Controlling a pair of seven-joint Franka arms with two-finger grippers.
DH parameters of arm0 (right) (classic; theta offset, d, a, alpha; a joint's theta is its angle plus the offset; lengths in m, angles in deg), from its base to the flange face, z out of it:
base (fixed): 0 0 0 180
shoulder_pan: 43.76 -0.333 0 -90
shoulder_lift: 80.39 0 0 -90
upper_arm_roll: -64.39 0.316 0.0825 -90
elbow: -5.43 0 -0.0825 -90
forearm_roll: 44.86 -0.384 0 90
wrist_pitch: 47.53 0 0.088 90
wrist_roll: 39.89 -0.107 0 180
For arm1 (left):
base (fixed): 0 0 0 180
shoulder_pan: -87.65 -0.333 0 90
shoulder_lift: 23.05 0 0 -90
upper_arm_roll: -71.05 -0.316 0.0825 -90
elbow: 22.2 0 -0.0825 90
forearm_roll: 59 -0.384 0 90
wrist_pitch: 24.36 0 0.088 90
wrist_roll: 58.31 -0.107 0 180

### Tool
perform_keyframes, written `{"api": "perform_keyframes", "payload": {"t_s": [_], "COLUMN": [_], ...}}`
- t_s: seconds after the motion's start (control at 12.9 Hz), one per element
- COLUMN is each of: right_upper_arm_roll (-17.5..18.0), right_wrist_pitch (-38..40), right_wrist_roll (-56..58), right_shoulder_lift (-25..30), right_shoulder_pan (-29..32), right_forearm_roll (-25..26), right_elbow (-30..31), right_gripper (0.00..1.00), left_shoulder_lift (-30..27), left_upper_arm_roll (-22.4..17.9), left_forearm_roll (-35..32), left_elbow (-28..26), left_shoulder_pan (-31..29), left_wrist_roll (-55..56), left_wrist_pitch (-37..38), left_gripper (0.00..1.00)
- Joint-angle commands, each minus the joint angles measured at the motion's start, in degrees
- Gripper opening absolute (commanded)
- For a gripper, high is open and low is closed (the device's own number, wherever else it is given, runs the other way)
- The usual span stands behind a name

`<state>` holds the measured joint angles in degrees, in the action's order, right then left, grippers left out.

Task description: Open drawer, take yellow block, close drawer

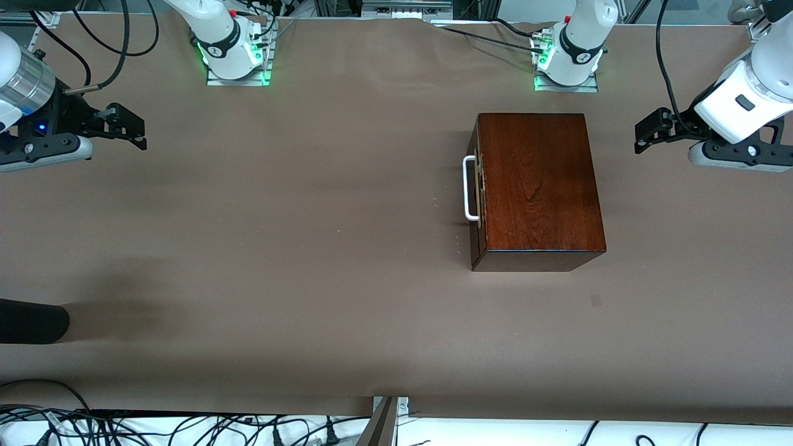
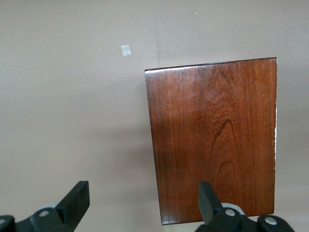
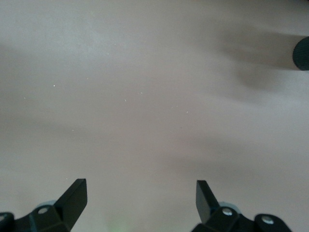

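Near the worktop's [image 1: 347,310] left-arm end: drawer [image 1: 476,189] apparently shut, block unseen; left gripper [image 1: 647,133] and right gripper [image 1: 127,127] waiting, fingers apart.

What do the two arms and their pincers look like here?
Both arms are glossy white with black joint rings, green lights at the bases and black cables. The left pincer and right pincer are black, with wedge-shaped fingers on grey-white bodies.
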<state>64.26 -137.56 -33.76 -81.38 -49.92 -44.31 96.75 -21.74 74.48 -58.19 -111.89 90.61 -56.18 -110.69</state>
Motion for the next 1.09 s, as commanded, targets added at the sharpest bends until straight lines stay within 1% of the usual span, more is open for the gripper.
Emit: {"api": "perform_keyframes", "payload": {"t_s": [0.0, 0.47, 0.78, 0.93, 1.01], "right_upper_arm_roll": [0.3, 0.3, 0.2, 0.2, 0.2], "right_wrist_pitch": [1.2, 1.2, 1.3, 1.3, 1.3], "right_wrist_roll": [-0.9, -0.9, -0.9, -0.9, -0.9], "right_shoulder_lift": [0.1, 0.1, 0.1, 0.1, 0.1], "right_shoulder_pan": [0.1, 0.1, 0.2, 0.2, 0.1], "right_forearm_roll": [0.2, 0.2, 0.2, 0.2, 0.2], "right_elbow": [-1.0, -1.0, -1.0, -1.0, -1.0], "right_gripper": [1.0, 1.0, 1.0, 1.0, 1.0], "left_shoulder_lift": [1.0, 1.0, 1.0, 1.7, 2.1], "left_upper_arm_roll": [-0.2, -0.2, -0.1, 2.6, 4.1], "left_forearm_roll": [0.2, 0.2, 0.3, 0.3, 0.3], "left_elbow": [2.1, 2.0, 1.9, 1.6, 1.4], "left_shoulder_pan": [0.1, 0.0, 0.2, 0.5, 0.5], "left_wrist_roll": [-0.8, -0.9, -0.8, -0.5, -0.5], "left_wrist_pitch": [1.4, 1.8, 5.4, 9.7, 10.3], "left_gripper": [1.0, 1.0, 1.0, 1.0, 1.0]}}
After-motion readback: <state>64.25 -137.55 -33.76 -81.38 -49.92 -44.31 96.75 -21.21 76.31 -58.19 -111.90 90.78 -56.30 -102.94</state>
